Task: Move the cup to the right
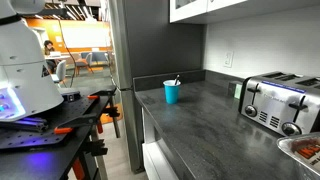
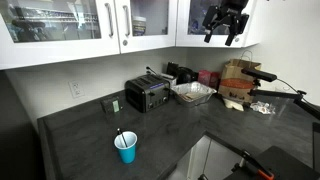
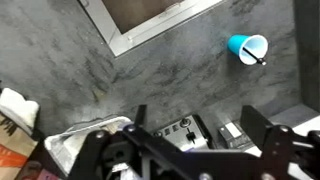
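The small teal-blue cup [image 1: 172,92] with a thin dark stick in it stands upright on the dark countertop [image 1: 205,125], near its front edge. It also shows in an exterior view [image 2: 126,148] and at the upper right of the wrist view [image 3: 245,47]. My gripper [image 2: 221,37] hangs high in the air by the upper cabinets, far from the cup. In the wrist view its fingers [image 3: 197,122] are spread apart and empty, above the toaster.
A silver toaster [image 1: 280,103] [image 2: 147,95] [image 3: 170,135] stands on the counter by the wall. A foil tray [image 2: 192,93] and cardboard boxes [image 2: 235,85] lie beyond it. White glass-door cabinets [image 2: 100,25] hang above the counter.
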You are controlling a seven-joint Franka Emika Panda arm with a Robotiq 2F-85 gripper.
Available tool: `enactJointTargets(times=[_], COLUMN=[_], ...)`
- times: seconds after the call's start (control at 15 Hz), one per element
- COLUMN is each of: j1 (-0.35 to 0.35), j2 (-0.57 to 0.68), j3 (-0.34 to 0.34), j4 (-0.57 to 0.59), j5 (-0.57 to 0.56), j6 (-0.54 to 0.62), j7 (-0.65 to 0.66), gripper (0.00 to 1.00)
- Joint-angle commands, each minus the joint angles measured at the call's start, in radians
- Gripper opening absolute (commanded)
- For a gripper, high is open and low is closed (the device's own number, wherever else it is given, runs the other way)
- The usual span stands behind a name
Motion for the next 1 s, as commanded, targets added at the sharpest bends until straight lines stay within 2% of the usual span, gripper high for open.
enactJointTargets(times=[0.0, 0.4, 0.47, 0.53, 0.67, 0.93], j1=[-0.019, -0.02, -0.037, -0.02, 0.017, 0.105], j2=[0.003, 0.009, 0.024, 0.037, 0.092, 0.296], j3=[0.015, 0.03, 0.077, 0.088, 0.151, 0.283], j4=[0.002, -0.006, -0.025, -0.035, -0.079, -0.127], j5=[0.011, 0.005, -0.016, 0.005, 0.036, 0.111], j6=[-0.002, 0.013, 0.051, 0.053, 0.113, 0.336], j7=[-0.009, 0.012, 0.097, 0.109, 0.173, 0.29], gripper=[1.0, 1.0, 1.0, 1.0, 1.0, 1.0])
